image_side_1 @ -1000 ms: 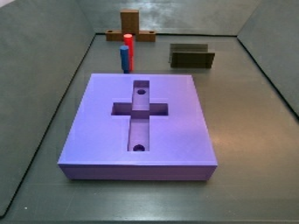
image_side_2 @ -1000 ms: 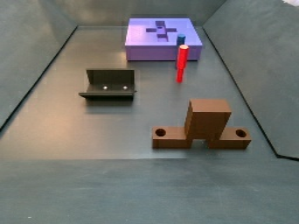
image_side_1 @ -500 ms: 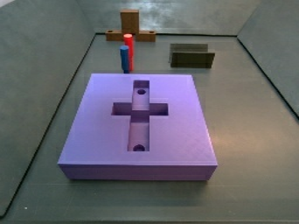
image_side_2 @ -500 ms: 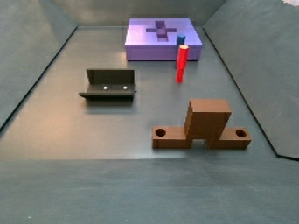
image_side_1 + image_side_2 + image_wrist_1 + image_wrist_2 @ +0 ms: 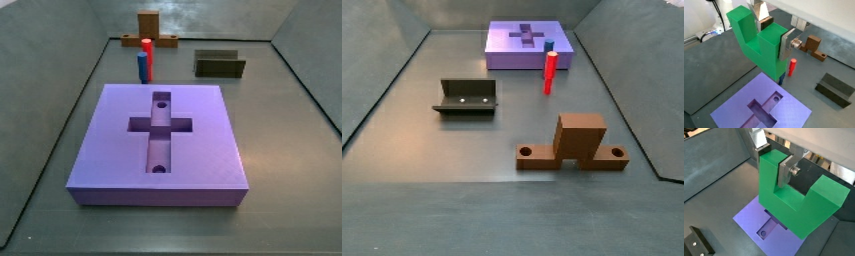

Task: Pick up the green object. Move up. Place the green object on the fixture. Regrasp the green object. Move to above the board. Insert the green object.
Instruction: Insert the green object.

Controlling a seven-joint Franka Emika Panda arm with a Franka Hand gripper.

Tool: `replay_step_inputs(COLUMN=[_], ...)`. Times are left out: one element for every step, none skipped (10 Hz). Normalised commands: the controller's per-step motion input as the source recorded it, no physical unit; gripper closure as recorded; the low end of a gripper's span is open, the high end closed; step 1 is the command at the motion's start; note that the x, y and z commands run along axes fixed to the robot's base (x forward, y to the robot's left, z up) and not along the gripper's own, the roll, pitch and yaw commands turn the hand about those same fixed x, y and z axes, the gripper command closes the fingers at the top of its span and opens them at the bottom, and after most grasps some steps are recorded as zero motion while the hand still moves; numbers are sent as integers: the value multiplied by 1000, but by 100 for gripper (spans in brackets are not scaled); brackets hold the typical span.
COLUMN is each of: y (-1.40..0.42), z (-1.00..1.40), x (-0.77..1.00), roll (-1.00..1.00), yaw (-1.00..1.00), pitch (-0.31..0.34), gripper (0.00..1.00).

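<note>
Dark grey floor (image 5: 281, 150) with low grey walls around it looks the same in both side views as it did half a second and one second ago: nothing on it has moved. On this floor the board (image 5: 160, 140), a lavender-purple slab with a cross-shaped recess and two round holes, lies flat as before, and in a side view it is at the far end (image 5: 529, 45). Just beside the board stand two slim pegs, one red and one blue, upright, also seen in a side view (image 5: 551, 70) and in a wrist view (image 5: 791, 67). The fixture (image 5: 466, 97), a dark box-like holder with an open trough, sits apart from the board, and the brown stand (image 5: 576, 145) is near it; both are unchanged. The gripper itself does not appear in the side views, so I know its place only from the wrist views: the gripper (image 5: 771, 35) is in the air above the board. Its fingers (image 5: 785, 172) are closed on the green object (image 5: 761, 42), which is lifted off the floor and hangs over the board (image 5: 767, 220). The green object (image 5: 801, 203) is bright green, chunky, with a rectangular notch that makes two thick prongs, and one silver finger plate presses flat against a prong.
</note>
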Motion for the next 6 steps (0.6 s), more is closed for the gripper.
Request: replay_step_inputs(y=[0, -66, -120, -137, -37, 0], z=[-194, -326, -251, -240, -351, -443], x=[83, 129, 194, 203, 200, 200], roll=[-274, -347, -373, -379, -324, -266], yaw=[0, 29, 51, 46, 0, 0], pitch=[-83, -181, -199, -204, -234, -253], gripper=[100, 100, 100, 100, 100, 100])
